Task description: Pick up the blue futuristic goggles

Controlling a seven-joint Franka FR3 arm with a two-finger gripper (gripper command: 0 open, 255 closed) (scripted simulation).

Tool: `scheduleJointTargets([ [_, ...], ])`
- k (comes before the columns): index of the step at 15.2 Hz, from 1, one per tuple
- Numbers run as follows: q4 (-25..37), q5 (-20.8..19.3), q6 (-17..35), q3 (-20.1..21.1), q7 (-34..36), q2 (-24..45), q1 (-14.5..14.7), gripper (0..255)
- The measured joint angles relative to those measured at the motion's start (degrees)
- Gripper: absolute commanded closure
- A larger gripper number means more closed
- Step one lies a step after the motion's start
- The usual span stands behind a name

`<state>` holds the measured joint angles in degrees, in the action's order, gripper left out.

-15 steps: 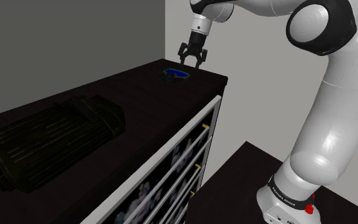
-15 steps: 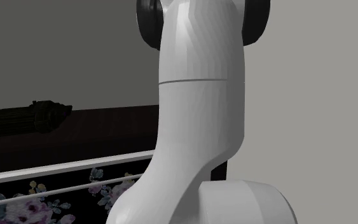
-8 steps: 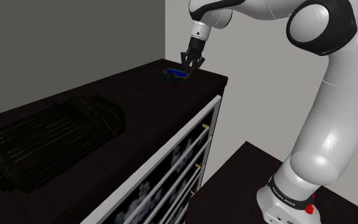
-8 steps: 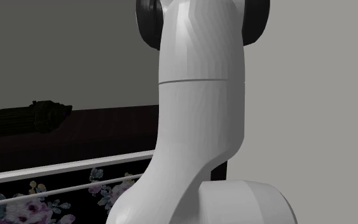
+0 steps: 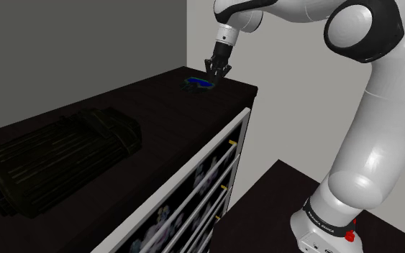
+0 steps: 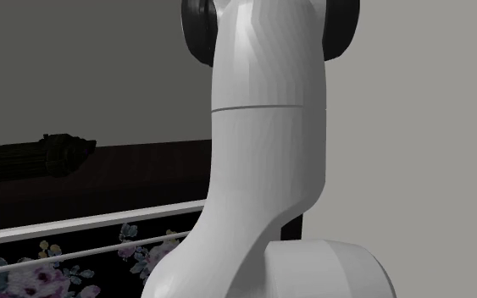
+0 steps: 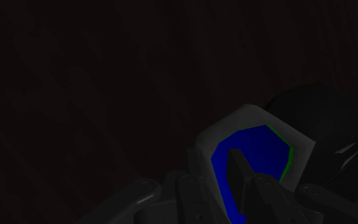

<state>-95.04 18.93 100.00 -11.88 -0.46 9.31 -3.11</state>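
Dark bench (image 5: 161,108) top, with one pair of blue-lensed goggles (image 5: 198,84) near its far corner and one black ribbed appliance (image 5: 57,162) well apart. One gripper (image 5: 216,72) hangs just above the goggles, and I honestly can't tell if it's clenched or released.

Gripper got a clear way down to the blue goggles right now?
Probably yes. The gripper hangs close above the blue goggles at the far corner of the dark cabinet top, with nothing between them. The black appliance lies well off toward the shoulder view's left.
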Motion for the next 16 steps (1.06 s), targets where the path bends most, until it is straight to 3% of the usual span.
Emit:
scheduleJointTargets([
  [16, 12.39, -0.1, -11.09, -0.25, 2.82, 1.02, -0.67, 255],
])
